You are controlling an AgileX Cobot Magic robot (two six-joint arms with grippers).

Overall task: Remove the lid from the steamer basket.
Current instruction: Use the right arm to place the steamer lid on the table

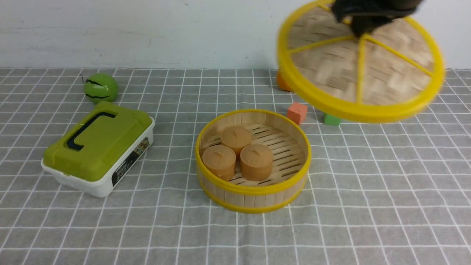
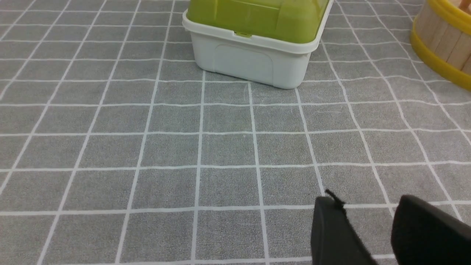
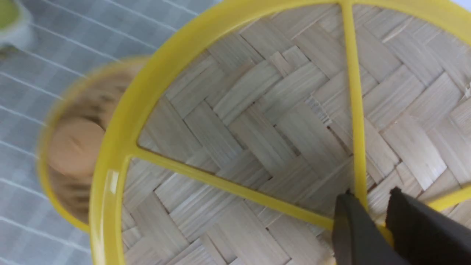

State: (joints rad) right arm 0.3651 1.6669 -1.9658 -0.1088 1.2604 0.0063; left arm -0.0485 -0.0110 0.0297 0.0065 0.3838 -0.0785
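my right gripper is clamped on the yellow spokes at the centre of the lid, which hangs tilted in the air, to the right of the open steamer basket. the left gripper has its jaws a little apart and is empty. i would level the lid first, then lower it slowly on bare cloth, away from the red block.
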